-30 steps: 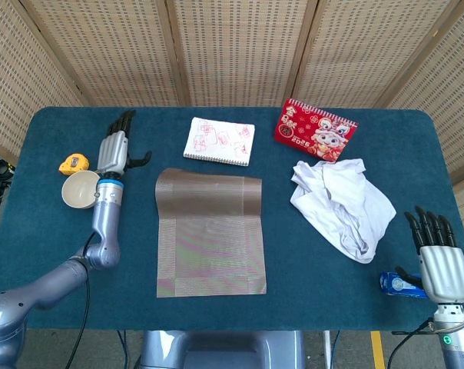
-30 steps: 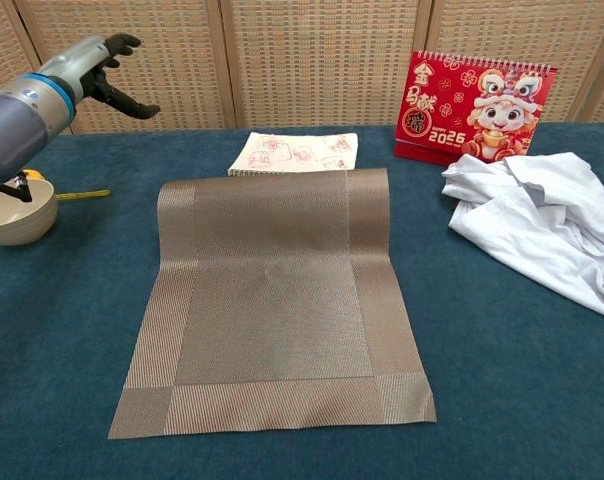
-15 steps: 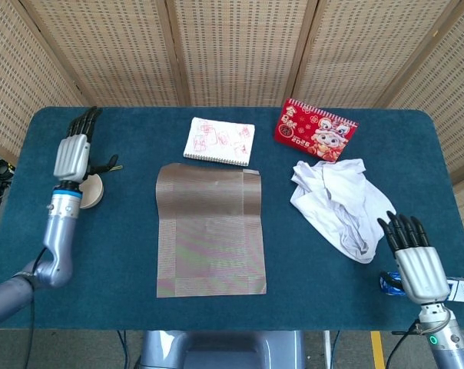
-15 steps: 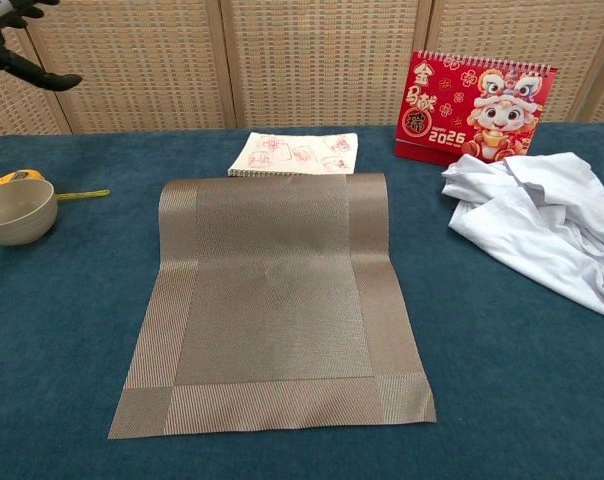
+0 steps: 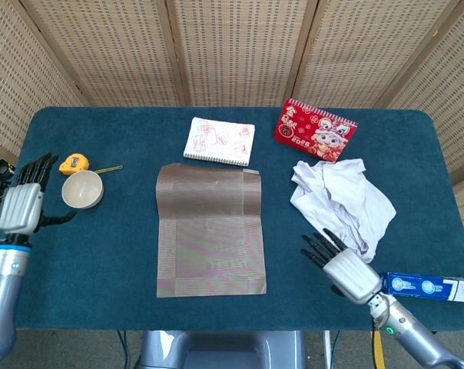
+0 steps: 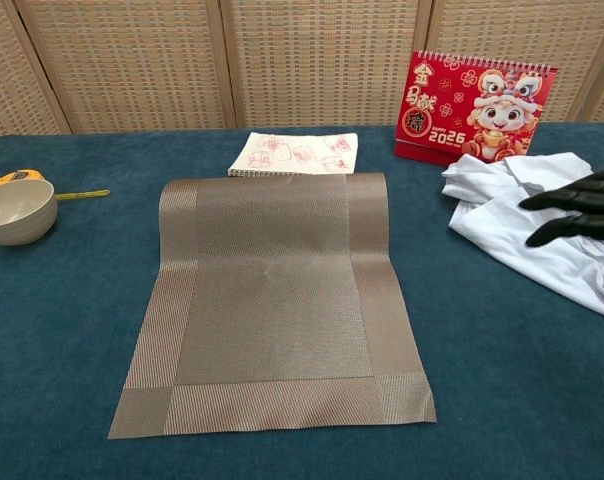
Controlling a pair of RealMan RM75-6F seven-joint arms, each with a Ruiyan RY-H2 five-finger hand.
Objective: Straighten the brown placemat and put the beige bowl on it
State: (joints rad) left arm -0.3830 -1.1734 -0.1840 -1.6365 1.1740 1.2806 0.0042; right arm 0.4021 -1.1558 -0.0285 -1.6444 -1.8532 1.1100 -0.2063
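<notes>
Ribbed brown placemat [image 5: 210,232] — far edge curled; smooth round beige bowl [image 5: 82,189].

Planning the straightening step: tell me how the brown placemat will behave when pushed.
The placemat looks woven and thin, so probably flexible. Its far edge curls up, so it may spring back. It probably slides easily on the table.

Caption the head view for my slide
Both hands open flank the brown placemat; beige bowl sits apart.

Chest view cuts the right hand [image 6: 582,208] off at the frame edge, only dark fingertips showing; beneath them the white cloth [image 6: 542,235] runs off-frame too.
</notes>
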